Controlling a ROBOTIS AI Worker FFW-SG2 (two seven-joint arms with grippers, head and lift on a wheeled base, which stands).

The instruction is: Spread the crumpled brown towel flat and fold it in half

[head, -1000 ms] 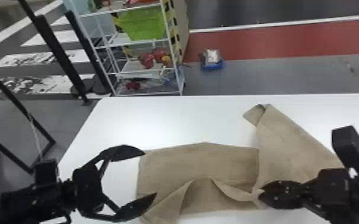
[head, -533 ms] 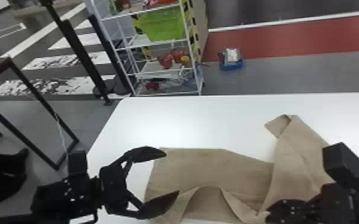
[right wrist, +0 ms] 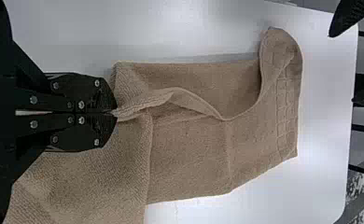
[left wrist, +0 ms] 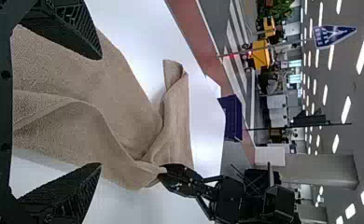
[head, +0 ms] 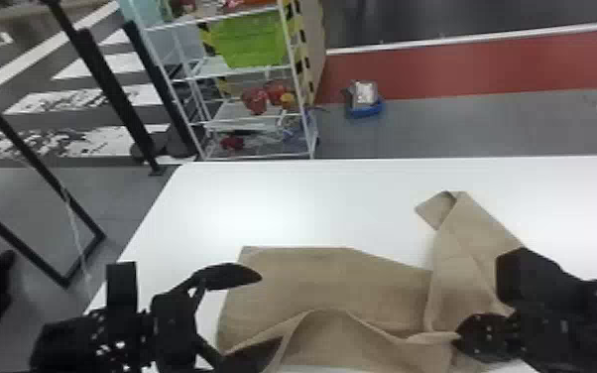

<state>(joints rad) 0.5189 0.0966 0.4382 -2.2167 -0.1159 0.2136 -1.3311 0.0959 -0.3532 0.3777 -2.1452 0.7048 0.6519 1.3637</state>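
Brown towel (head: 332,285) part-spread, right gripper (head: 456,337) closed on it, left gripper (head: 245,322) open.

Head view, clock face centred on the view. Towel lies on the white table (head: 263,203), its flatter stretch near 6 o'clock, with a raised, arched fold along the side nearest me. A second length angles away from 5 towards 3 o'clock, ending in a turned-over corner (head: 434,211). My right gripper is between 4 and 5 o'clock, at the fold; my left is at 7, by the towel's edge. Wire shelf rack (head: 215,72) with green bin (head: 250,42) at 11 o'clock.

Left wrist view. My left fingers stand wide apart, gripping nothing; towel surface visible beyond them. My right gripper's tips meet the cloth farther off.

Right wrist view. My right fingers are pressed together, a gathered fold of towel pinched at the tips. A checked woven band (right wrist: 285,109) crosses the cloth near one end.
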